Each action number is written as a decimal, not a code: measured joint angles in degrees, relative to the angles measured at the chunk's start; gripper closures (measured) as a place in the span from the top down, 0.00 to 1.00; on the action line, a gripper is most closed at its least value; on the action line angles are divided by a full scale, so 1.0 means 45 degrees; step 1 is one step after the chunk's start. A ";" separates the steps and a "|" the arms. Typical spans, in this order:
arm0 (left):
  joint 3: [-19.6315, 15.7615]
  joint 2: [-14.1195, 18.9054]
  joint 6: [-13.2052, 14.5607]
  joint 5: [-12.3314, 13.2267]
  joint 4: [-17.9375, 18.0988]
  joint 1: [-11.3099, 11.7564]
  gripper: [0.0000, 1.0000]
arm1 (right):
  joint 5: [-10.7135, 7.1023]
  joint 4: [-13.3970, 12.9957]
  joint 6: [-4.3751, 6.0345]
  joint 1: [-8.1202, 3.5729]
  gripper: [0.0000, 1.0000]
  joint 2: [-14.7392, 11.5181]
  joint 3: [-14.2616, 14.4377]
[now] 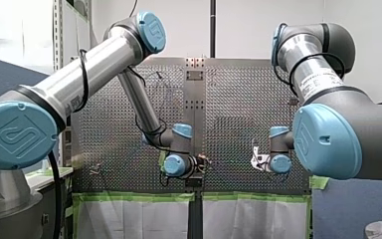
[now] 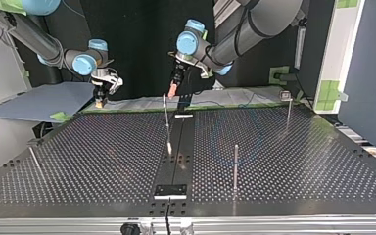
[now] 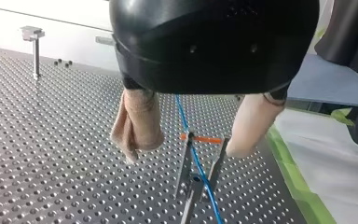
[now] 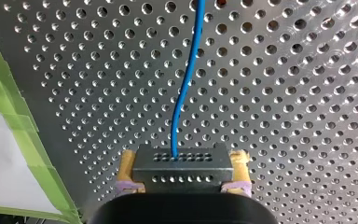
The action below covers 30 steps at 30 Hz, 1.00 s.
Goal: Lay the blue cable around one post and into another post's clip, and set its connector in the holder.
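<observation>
Bare runs of the tabletop (image 2: 93,147) are left open between the posts in the top view; passage is broken by a thin upright post (image 2: 235,166) right of the middle, a capped post (image 2: 288,110) toward the far right, a slanted rod (image 2: 35,160) at the near left and a leaning middle post (image 2: 167,120); a black holder (image 2: 171,190) is set at the near edge; the gap between the spread fingers (image 3: 137,121) of the left gripper (image 3: 184,149) is blocked by that post's forked top and the blue cable (image 3: 200,172); the space ahead of the right gripper (image 4: 183,158) is crossed by the cable from the connector (image 4: 182,170) clamped in its fingers.
</observation>
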 joint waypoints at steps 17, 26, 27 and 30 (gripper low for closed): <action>-0.0024 0.0062 -0.0361 -0.0027 -0.0181 -0.0068 1.00 | -0.0139 -0.0054 0.0213 -0.0013 0.61 0.0040 0.0002; -0.0019 0.0063 -0.0703 -0.0037 -0.0169 -0.0071 1.00 | -0.0184 -0.0059 0.0309 -0.0086 0.61 0.0065 0.0002; -0.0018 0.0063 -0.0715 -0.0034 -0.0168 -0.0068 1.00 | -0.0186 -0.0059 0.0314 -0.0089 0.61 0.0069 0.0002; -0.0018 0.0063 -0.0745 -0.0034 -0.0166 -0.0067 1.00 | -0.0223 -0.0069 0.0328 -0.0097 0.61 0.0073 0.0002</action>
